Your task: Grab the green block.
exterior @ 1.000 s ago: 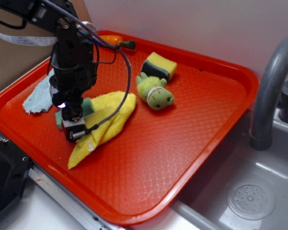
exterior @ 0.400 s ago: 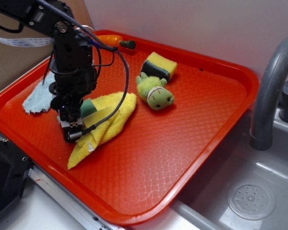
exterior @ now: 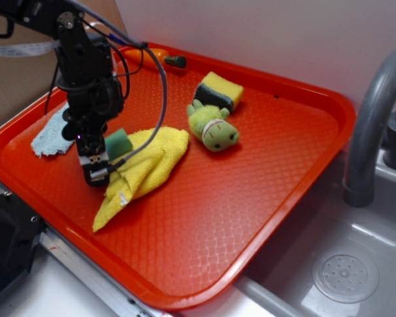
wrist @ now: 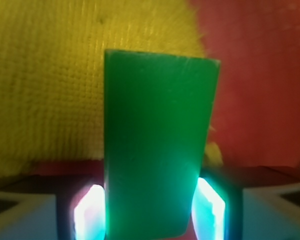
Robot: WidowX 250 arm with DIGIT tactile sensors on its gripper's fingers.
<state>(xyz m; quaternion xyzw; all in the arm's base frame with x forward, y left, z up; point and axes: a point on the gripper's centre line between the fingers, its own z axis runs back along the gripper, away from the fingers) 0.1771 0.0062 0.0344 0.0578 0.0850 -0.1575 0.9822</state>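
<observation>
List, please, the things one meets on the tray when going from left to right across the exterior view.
Blue cloth → gripper with the green block → yellow cloth → plush toy, with the sponge behind it.

A red tray (exterior: pixel 277 198) carries a crumpled yellow cloth (exterior: pixel 145 168) near its left side, a pale blue rag (exterior: pixel 49 135) at the left rim, a lime plush toy (exterior: pixel 214 131) beside a yellow sponge (exterior: pixel 219 90), and an orange item (exterior: pixel 160 54) at the far edge. A grey faucet (exterior: pixel 373 125) rises over the sink (exterior: pixel 346 271) on the right.
</observation>
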